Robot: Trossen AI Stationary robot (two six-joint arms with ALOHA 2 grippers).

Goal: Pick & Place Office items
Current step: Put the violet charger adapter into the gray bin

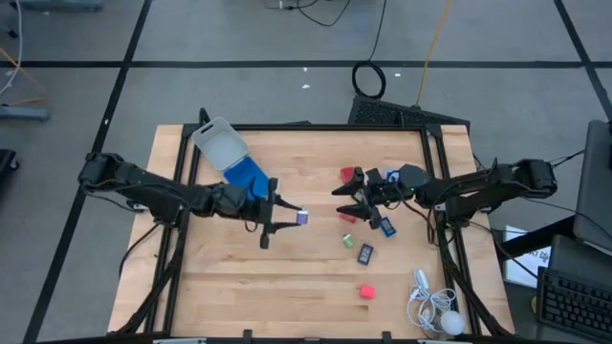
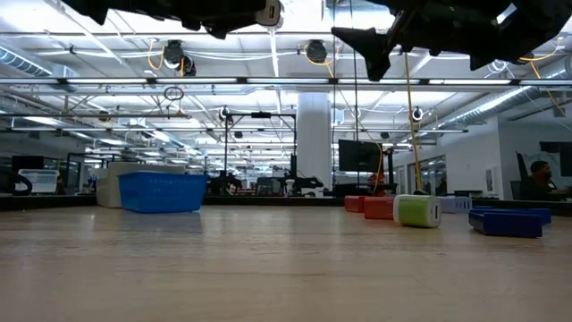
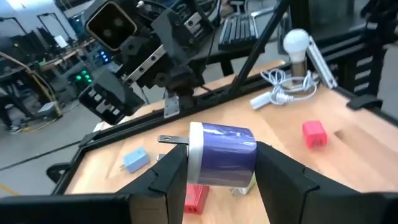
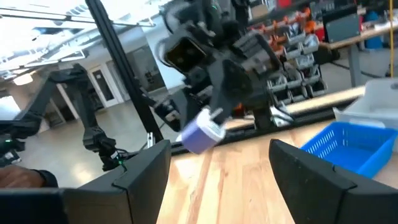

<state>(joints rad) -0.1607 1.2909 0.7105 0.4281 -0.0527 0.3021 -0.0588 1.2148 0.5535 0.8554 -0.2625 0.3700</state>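
Note:
My left gripper point(image 1: 290, 218) hangs over the middle of the table, shut on a small purple-blue plug piece point(image 3: 222, 154) with a white end and metal prongs. My right gripper point(image 1: 340, 203) faces it from the right, open and holding nothing, its fingers spread wide in the right wrist view point(image 4: 217, 168). Below and behind the right gripper, small pieces lie flat on the wood: a red block point(image 1: 347, 175), a green one point(image 1: 349, 241), a dark one with a pale centre point(image 1: 366, 254), a blue one point(image 1: 387, 226) and another red block point(image 1: 366, 290). My left gripper pinches the plug piece end to end between the two fingers point(image 3: 168, 177), one on the white end and one on the purple end. The fingers come in roughly level from the table's left. The piece is lifted clear of the table, its white pronged end point(image 3: 194, 144) pointing sideways.
A blue tray point(image 1: 251, 177) and a clear plastic box point(image 1: 220, 143) sit at the far left, close behind the left gripper. A white corded gadget point(image 1: 430, 306) lies at the near right corner. The near left of the table point(image 1: 210, 287) is bare wood.

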